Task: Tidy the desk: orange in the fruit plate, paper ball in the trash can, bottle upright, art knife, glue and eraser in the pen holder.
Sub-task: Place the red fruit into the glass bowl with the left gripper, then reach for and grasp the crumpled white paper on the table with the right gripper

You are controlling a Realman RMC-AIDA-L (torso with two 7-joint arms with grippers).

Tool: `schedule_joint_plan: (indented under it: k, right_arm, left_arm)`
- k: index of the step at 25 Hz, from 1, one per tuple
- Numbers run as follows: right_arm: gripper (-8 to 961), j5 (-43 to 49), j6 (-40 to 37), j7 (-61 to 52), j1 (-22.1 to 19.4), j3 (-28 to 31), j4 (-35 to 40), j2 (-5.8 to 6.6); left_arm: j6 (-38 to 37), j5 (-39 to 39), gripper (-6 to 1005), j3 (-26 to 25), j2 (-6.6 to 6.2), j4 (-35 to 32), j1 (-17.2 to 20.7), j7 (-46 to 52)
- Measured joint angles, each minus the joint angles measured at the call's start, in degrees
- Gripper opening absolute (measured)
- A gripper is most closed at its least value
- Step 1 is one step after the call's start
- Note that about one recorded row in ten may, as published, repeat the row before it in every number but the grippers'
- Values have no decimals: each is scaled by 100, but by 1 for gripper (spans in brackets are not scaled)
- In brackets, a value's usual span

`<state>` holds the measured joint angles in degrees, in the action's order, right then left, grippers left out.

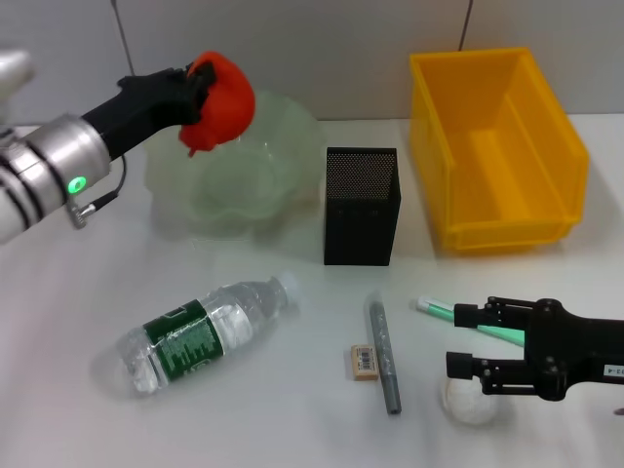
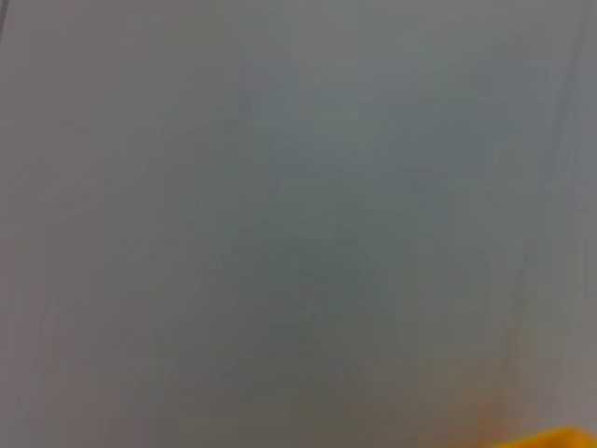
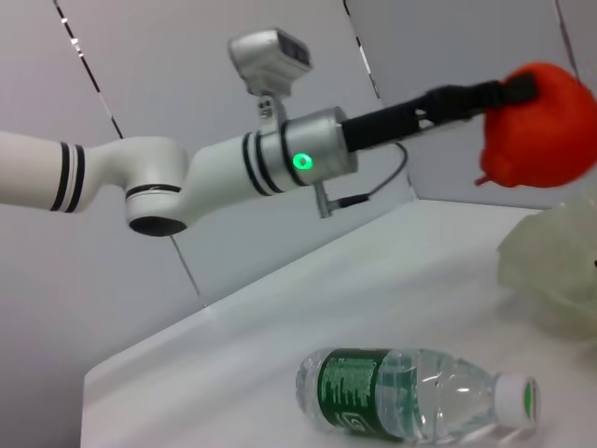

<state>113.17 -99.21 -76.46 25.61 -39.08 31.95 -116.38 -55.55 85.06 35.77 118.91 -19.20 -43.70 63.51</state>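
Orange (image 1: pixel 222 102) gripped by left claw (image 1: pixel 195 93), eraser (image 1: pixel 364 361) head-view only

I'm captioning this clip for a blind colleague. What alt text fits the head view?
The left gripper holds the orange above the fruit plate, while the right gripper, open, hovers over the paper ball. The bottle lies on its side on the table.
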Motion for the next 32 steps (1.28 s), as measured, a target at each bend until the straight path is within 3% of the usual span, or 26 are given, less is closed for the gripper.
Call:
schedule_joint_plan:
  k: [6,14,19,23,26,28,29,30,32]
  right_arm:
    - [762,-4,-3,0,5,24,-16,-13]
    - [763,-6,9,0,5,23,-22,-24]
    - [763,-6,55,15,5,47,-22,-25]
    - [763,-6,134,26,25,110,-22,-31]
    - [763,-6,152,24,74,112,-22,-18]
    - [763,-6,156,17,103,111,-23,-6]
    - [763,-6,156,14,115,112,-22,-3]
    - [763,-6,157,10,145,111,-22,8]
    - [762,-6,157,9,154,111,-20,10]
  left_arm:
    - [1151,-330,74,-8,27,552,-522,-1063]
    - [1358,-811,226,-34,32,736,-583,-1594]
    - [1189,-958,390,-33,28,739,-513,-1468]
    - [105,-999,537,170,-42,487,-121,-415]
    - [-792,-991,660,763,-73,-133,356,630]
    - [-792,-991,761,763,-73,-133,356,630]
    - [-1505,-988,812,1517,-115,-889,848,1344]
    - [-1903,-982,812,1903,-189,-1249,1117,1681]
    - [-2307,-965,813,2259,-294,-1525,1364,1977]
